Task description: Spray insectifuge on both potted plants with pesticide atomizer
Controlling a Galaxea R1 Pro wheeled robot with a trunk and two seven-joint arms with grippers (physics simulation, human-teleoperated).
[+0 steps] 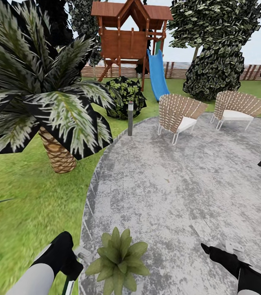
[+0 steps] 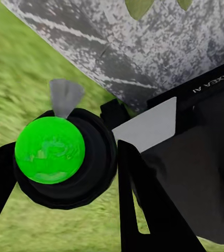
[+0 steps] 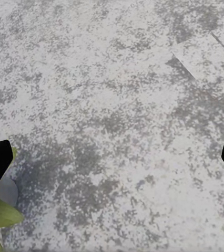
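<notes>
Left gripper (image 2: 64, 173) clamped around pesticide atomizer (image 2: 50, 149), beside potted plant (image 1: 117, 257); right gripper (image 3: 112, 157) spread wide, empty. Spraying step apparently at hand. Next: aim nozzle over rosette, squeeze trigger.

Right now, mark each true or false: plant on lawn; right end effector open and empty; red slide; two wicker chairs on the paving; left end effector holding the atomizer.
1. The potted plant sits on the lawn. False: it is on the grey paving.
2. The right end effector is open and empty. True.
3. The slide is red. False: blue.
4. Two wicker chairs stand on the paving. True.
5. The left end effector grips the pesticide atomizer. True.
</notes>
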